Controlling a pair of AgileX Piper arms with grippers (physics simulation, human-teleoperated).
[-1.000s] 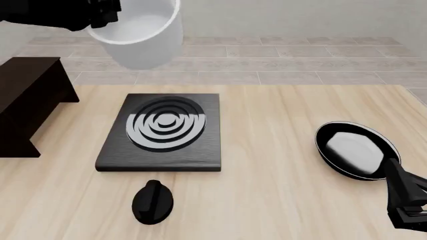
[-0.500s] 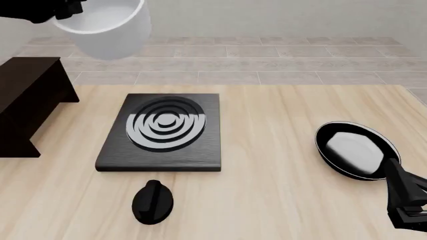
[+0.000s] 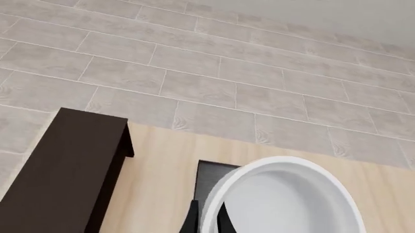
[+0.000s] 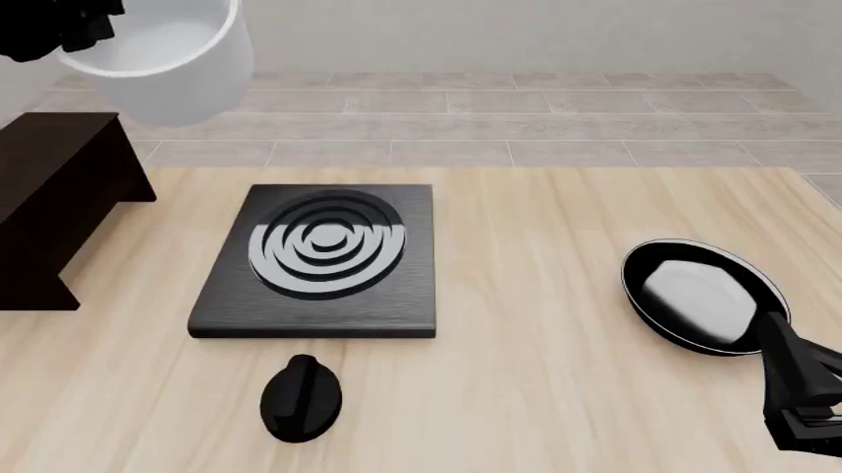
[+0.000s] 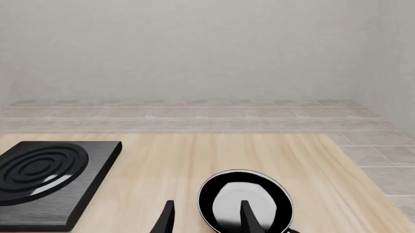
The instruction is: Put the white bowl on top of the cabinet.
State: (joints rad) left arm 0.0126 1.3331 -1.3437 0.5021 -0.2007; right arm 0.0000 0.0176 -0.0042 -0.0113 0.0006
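We see the left fingers (image 3: 206, 218) clamping the white bowl's (image 4: 165, 59) rim high to the right of the cabinet (image 4: 59, 187) — right fingers (image 5: 206, 218) spread, holding nothing.

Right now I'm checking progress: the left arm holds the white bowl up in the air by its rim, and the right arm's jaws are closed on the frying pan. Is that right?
Not quite. The left gripper does hold the white bowl aloft by its rim, but the right gripper grips nothing. In the right wrist view its jaws are open, above the frying pan on the table.
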